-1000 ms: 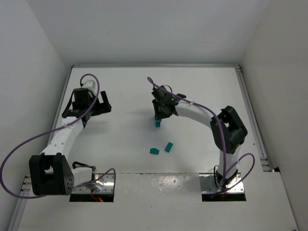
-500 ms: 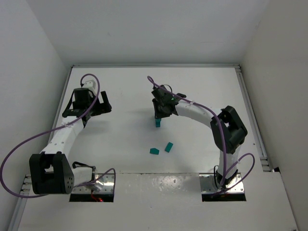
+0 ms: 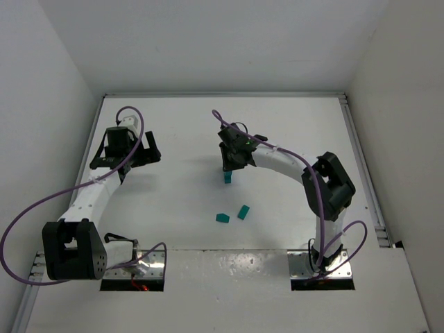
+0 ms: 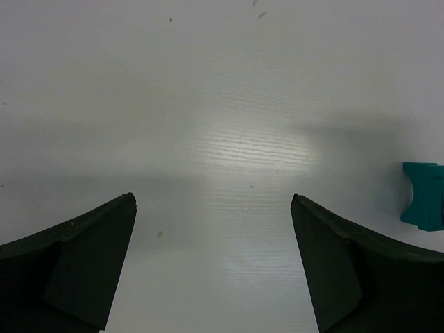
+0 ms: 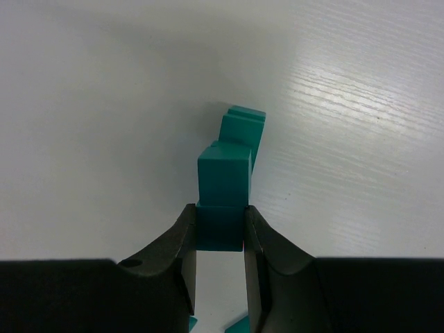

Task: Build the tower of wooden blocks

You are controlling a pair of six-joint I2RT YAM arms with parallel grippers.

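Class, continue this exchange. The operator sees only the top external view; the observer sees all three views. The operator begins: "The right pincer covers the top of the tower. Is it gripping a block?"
Observer: Yes. In the right wrist view the right pincer is shut on a teal block, one finger on each side.
Operator: Does the left pincer carry anything?
Observer: No. In the left wrist view the left pincer stands wide open, with only bare table between its fingers.
Operator: Is any block near it?
Observer: A notched block lies at the right edge of that view, outside the right finger.
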